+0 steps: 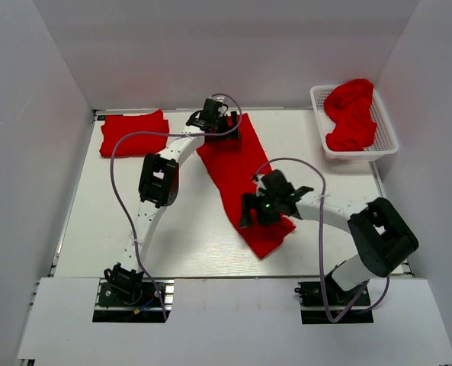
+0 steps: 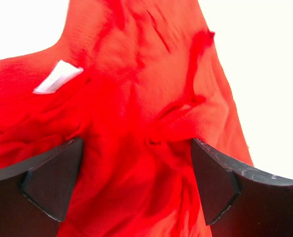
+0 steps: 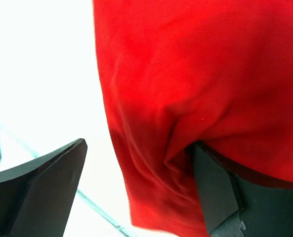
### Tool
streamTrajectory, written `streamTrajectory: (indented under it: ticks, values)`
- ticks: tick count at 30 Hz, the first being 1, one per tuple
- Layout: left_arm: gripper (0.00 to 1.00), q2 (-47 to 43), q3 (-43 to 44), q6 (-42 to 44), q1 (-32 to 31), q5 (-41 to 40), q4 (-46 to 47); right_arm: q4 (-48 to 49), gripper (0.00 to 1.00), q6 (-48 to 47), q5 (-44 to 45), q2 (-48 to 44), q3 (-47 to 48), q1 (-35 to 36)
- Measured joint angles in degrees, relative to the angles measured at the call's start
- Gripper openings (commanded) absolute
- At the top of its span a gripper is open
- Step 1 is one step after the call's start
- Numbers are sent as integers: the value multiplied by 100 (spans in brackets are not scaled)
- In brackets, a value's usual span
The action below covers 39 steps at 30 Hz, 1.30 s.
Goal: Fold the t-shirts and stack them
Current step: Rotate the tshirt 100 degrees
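Observation:
One red t-shirt [image 1: 233, 175] lies as a long folded strip running diagonally across the middle of the table. My left gripper [image 1: 219, 124] is over its far end. In the left wrist view the gripper [image 2: 136, 182] is open, with wrinkled red cloth [image 2: 151, 98] and a white label [image 2: 57, 77] between and beyond the jaws. My right gripper [image 1: 254, 211] is at the strip's near part. In the right wrist view it [image 3: 139, 182] is open and straddles the cloth's edge [image 3: 151, 163], with the right finger [image 3: 213, 192] tucked against a fold. A folded red t-shirt [image 1: 134, 133] lies at the far left.
A white lattice basket [image 1: 386, 126] at the back right holds more crumpled red t-shirts [image 1: 351, 114]. White walls enclose the table on three sides. Bare white table [image 1: 187, 229] lies between the arms.

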Motion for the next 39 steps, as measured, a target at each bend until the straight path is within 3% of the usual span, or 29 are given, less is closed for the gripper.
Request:
streamTrajectory:
  ticks: [6,13,19,29,32,39]
  values:
    - [100,319,308,-144,-87,431,555,4,90,-37,-623,887,861,1080]
    - [100,420,321,-304,-192,404,981,-188,90,33,-496,1016,1093,1353]
    - [100,420,321,-415,-225,138,997,-588,90,223,-339,623,1115,1355]
    - [100,275,295,-407,-286,-372,737,-962,90,752,468,-868,1110,1349]
    - [100,-260,-149,-192,-284,-566,271,-1263,90,940,984,-1198,1084,1349]
    - [100,-2675,-1252,365,-278,-1307,-962,-1989,90,1261,1836,-1609,584,1338]
